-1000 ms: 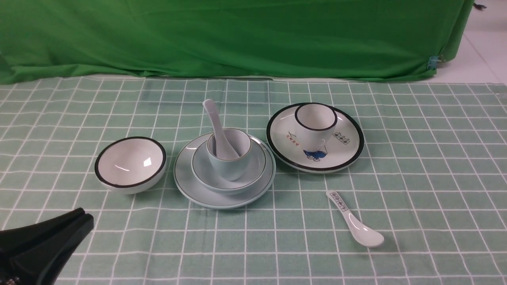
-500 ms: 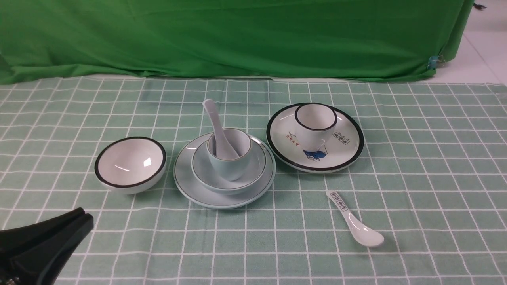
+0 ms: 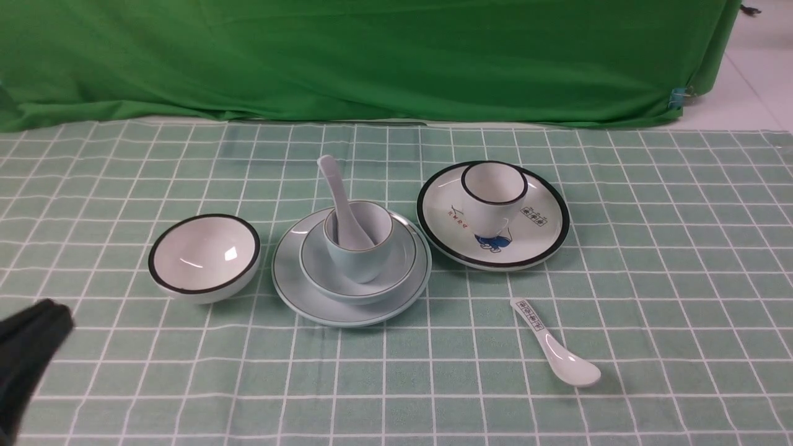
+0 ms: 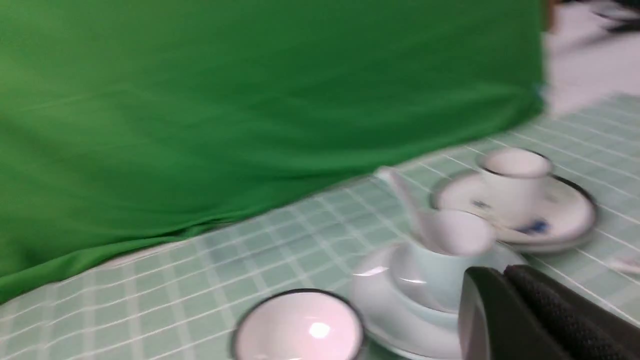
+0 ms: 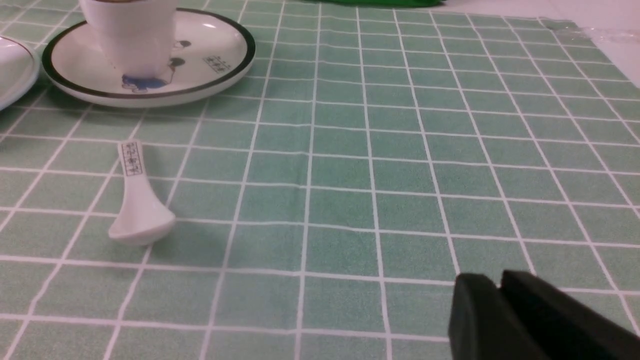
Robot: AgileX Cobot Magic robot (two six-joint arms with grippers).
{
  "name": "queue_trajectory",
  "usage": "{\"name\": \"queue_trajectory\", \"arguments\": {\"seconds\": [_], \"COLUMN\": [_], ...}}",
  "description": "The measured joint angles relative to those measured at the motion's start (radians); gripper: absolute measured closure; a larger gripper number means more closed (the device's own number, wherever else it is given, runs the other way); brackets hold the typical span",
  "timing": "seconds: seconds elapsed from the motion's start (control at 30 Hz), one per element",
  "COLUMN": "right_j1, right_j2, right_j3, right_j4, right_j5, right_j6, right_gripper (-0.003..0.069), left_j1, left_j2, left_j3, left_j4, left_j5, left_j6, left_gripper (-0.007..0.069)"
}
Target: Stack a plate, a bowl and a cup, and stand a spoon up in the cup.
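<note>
The pale blue-green plate lies at the table's middle. The pale blue-green bowl sits on it, and the pale blue-green cup stands in the bowl. The plain white spoon stands in the cup, handle leaning back left. The stack also shows blurred in the left wrist view. My left gripper is shut and empty at the front left, apart from the stack; it also shows in the left wrist view. My right gripper is opening and empty over bare cloth; it is out of the front view.
A white bowl with black rim sits left of the stack. A white black-rimmed cup stands on a black-rimmed printed plate at the right. A white spoon with a printed handle lies at the front right. A green backdrop hangs behind.
My left gripper has drawn back to the left and away from the stack; its wrist view is blurred by motion. The dishes have not moved.
</note>
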Motion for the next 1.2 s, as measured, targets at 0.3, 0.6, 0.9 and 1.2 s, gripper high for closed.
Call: {"name": "queue_trajectory", "arguments": {"seconds": [0.3, 0.6, 0.9, 1.2], "right_j1": [0.000, 0.000, 0.000, 0.000], "right_j2": [0.000, 0.000, 0.000, 0.000], "right_j3": [0.000, 0.000, 0.000, 0.000], "right_j4": [0.000, 0.000, 0.000, 0.000], "right_j5": [0.000, -0.003, -0.004, -0.005], "right_j6": [0.000, 0.000, 0.000, 0.000], "right_gripper": [0.0523, 0.0515, 0.0494, 0.0468], "left_j1": [0.350, 0.351, 0.351, 0.351], "left_j2": [-0.157, -0.164, -0.164, -0.164], "left_j3": [0.194, 0.241, 0.241, 0.241], "left_j4": [-0.023, -0.035, -0.038, -0.038], "left_j5": [0.046, 0.114, 0.114, 0.114], "left_j6": [-0.072, -0.170, -0.168, -0.168], "left_gripper": [0.0613, 0.0613, 0.0613, 0.0612]}}
